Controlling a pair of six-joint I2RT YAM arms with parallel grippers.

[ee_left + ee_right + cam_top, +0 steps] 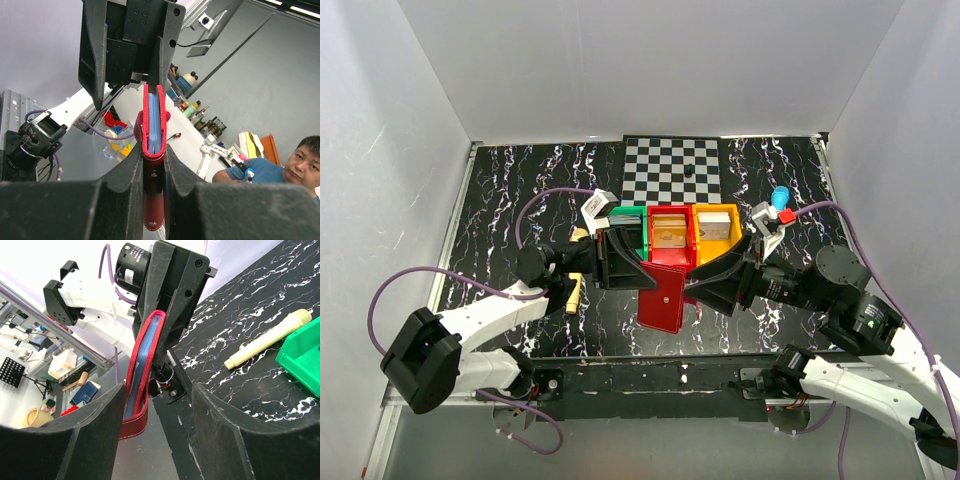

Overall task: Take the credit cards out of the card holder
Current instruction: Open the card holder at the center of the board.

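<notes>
The card holder [662, 296] is a dark red bifold case held up off the table between the two arms. My left gripper [625, 262] is shut on it. In the left wrist view the card holder [153, 200] shows edge-on, pinched between both fingers, with pale blue layers between its red edges; I cannot tell cards from lining. My right gripper [712, 283] is open, right beside the case. In the right wrist view the card holder [134, 422] hangs next to the right gripper's [157, 390] left finger, not gripped by it.
Green [631, 226], red [668, 228] and orange [716, 224] bins stand in a row behind the grippers. A checkerboard [672, 168] lies at the back. A pale yellow stick [267, 339] lies on the black marbled table by the green bin [300, 360].
</notes>
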